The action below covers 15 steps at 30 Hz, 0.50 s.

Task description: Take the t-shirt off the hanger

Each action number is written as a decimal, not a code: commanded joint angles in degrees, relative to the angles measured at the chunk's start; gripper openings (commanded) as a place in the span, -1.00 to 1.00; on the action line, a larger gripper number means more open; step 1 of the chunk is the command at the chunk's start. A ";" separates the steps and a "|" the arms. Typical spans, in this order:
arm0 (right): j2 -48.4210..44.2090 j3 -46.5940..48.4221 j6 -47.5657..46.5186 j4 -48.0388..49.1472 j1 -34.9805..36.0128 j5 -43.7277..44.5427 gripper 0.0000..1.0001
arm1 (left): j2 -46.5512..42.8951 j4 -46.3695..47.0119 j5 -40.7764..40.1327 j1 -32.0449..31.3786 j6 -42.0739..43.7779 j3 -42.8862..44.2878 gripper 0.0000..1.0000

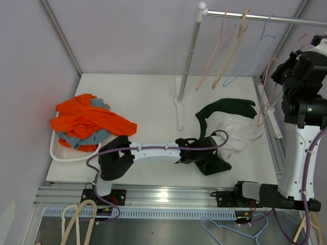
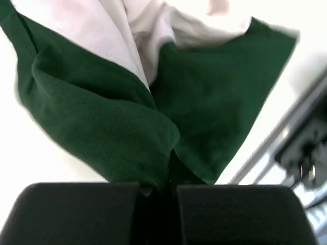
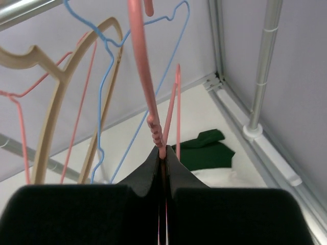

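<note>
Lying on the table: the crumpled dark green and white cotton t-shirt point(image 1: 232, 125) sits in a heap on the white table point(image 1: 127, 97), just right of the metal upright post point(image 1: 186, 61) and below the rack.
Left claw: the left gripper point(image 2: 158, 190) is clenched on a fold of the green cloth at the near edge of the heap. The fabric bunches out from between the jaws.
Right claw: the right gripper point(image 3: 163, 162) is clenched on the thin pink plastic hanger point(image 3: 145, 76) and held high beside the horizontal metal rail point(image 1: 265, 18).
Hanger: it looks bare in the wrist view. The overhead view does not settle whether its lower end touches the white cloth.
Task state: judged close to done, since the shirt appears to be off the hanger.
Handling: the shirt is soft, light and limp. It will drape and trail rather than move as one piece. Nothing about it is fragile, though a loose fold could catch on the hanger's notched shoulder.
Where to hold: a doubled green hem or sleeve edge is best, since the thick fold gives the pads more to bite. A single white layer would likely slip out.
</note>
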 commanded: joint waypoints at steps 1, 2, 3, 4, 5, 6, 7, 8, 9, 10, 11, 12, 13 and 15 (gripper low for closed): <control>0.21 4.00 -4.24 3.50 -1.02 2.64 -1.00 | -8.43 6.13 1.76 -1.27 -4.00 -4.50 -0.98; 0.30 3.83 -4.68 4.21 -1.11 2.37 -1.00 | -9.23 6.92 0.28 -2.14 -3.92 -6.60 -0.99; 1.00 3.74 -5.12 5.70 -1.28 2.20 -1.00 | -10.19 7.45 -0.70 -2.67 -3.74 -7.40 -0.99; 1.44 3.74 -6.26 6.58 -1.63 2.28 -1.00 | -11.42 8.33 -1.49 -3.20 -3.48 -8.10 -0.99; 2.05 3.91 -6.71 7.29 -1.90 3.07 -1.00 | -14.56 9.20 -2.98 -4.25 -3.04 -10.72 -0.99; 3.45 4.09 -7.06 8.95 -2.25 3.42 -1.00 | -16.33 10.52 -4.04 -4.87 -2.08 -11.36 -0.99; 4.16 4.17 -7.93 9.92 -3.12 3.34 -1.00 | -18.18 10.71 -4.74 -5.66 -1.55 -12.67 -0.99; 4.95 4.52 -8.20 10.71 -3.48 3.25 -1.00 | -22.11 10.62 -5.18 -5.84 -0.93 -13.12 -0.99; 5.66 5.31 -8.64 12.81 -3.74 3.08 -1.00 | -24.33 10.10 -6.32 -5.93 0.20 -13.73 -0.99; 7.14 5.67 -9.08 13.87 -3.74 2.73 -1.00 | -26.61 9.66 -7.03 -5.93 1.00 -14.17 -0.99; 7.94 6.28 -10.13 14.75 -3.83 2.64 -1.00 | -30.90 9.13 -8.34 -5.93 2.05 -14.09 -0.99; 8.82 7.68 -10.40 16.50 -3.83 2.98 -1.00 | -32.86 8.43 -11.22 -5.75 4.24 -13.39 -0.99; 10.74 8.65 -10.84 17.22 -3.83 3.25 -1.00 | -34.62 6.25 -12.30 -4.97 5.30 -12.69 -0.99; 13.47 11.89 -12.07 16.79 -3.83 4.39 -1.00 | -39.00 3.60 -13.79 -3.48 7.50 -10.24 -0.99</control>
